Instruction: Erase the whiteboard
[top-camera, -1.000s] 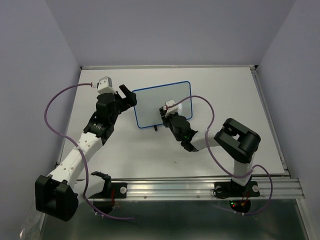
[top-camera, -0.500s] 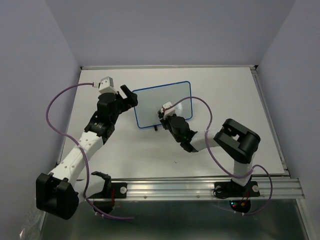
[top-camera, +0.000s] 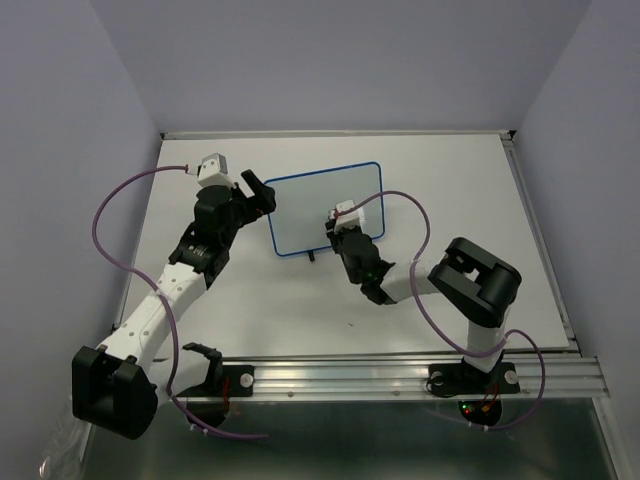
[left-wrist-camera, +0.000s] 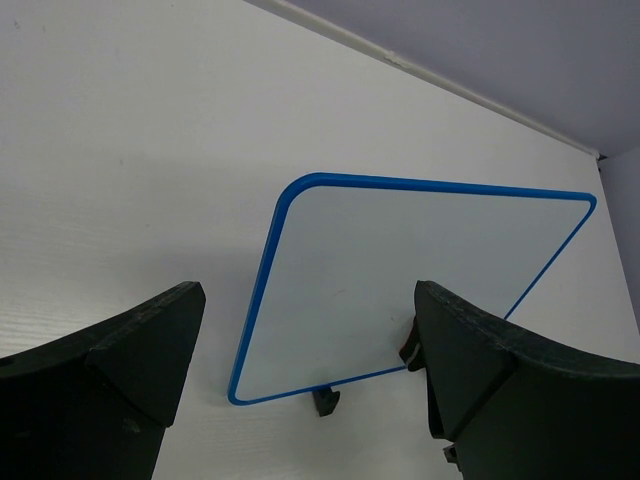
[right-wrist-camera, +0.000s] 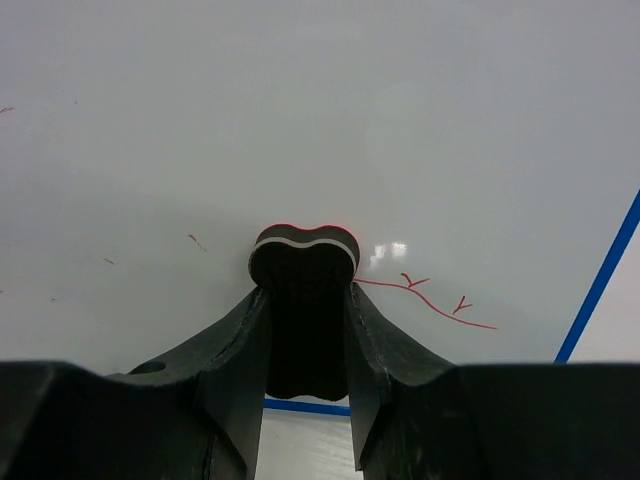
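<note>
The left gripper (top-camera: 258, 192) hovers with its jaws spread wide and empty, and the whiteboard (left-wrist-camera: 420, 270) stands just ahead of it, apart from both fingers. The right gripper (right-wrist-camera: 305, 300) is clenched on a small black eraser (right-wrist-camera: 303, 255) pressed onto the board. Wiping looks nearly done, and the next stroke should sweep over the thin red marks (right-wrist-camera: 430, 297) just right of the eraser.

Whiteboard (top-camera: 325, 208) standing propped up on the table (top-camera: 480, 200), a gripper at each side.
The left gripper (top-camera: 259, 192) is sitting just left of its left edge; the right gripper (right-wrist-camera: 303, 296) is in front of its lower right part, the eraser (right-wrist-camera: 303, 250) between its fingers touching the surface.
</note>
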